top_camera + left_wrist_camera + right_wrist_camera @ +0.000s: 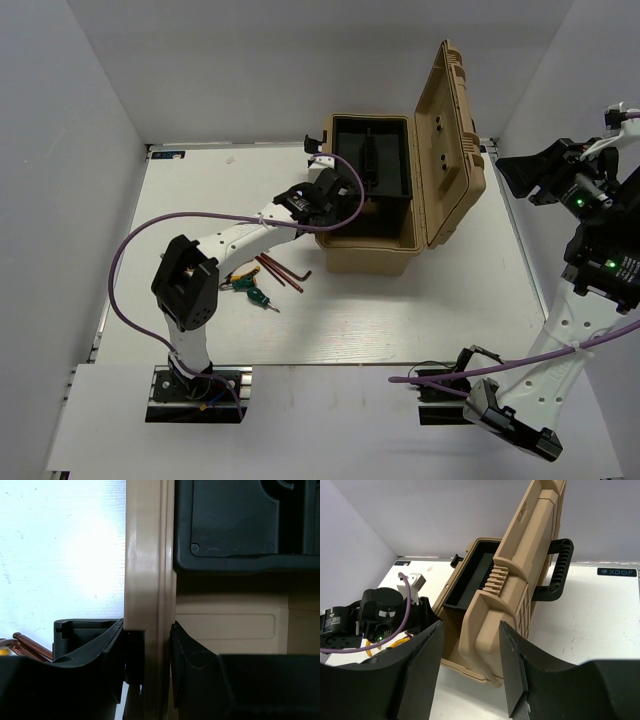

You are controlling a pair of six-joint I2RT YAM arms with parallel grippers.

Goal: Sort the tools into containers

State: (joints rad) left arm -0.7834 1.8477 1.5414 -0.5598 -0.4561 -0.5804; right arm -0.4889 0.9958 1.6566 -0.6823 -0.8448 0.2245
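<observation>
Left gripper (148,647) clamps toolbox wall (147,555), hex keys (29,646) just outside; right gripper (470,630) spread, empty.

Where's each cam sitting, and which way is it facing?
Top external: above and behind the bases, looking down on the table; left arm and right arm show.
Left wrist: faces the toolbox wall, left gripper clamped across it.
Right wrist: raised at right, looks left at the lid past the open right gripper; left arm shows.
Shared: toolbox in all three; hex keys in top and left wrist.
</observation>
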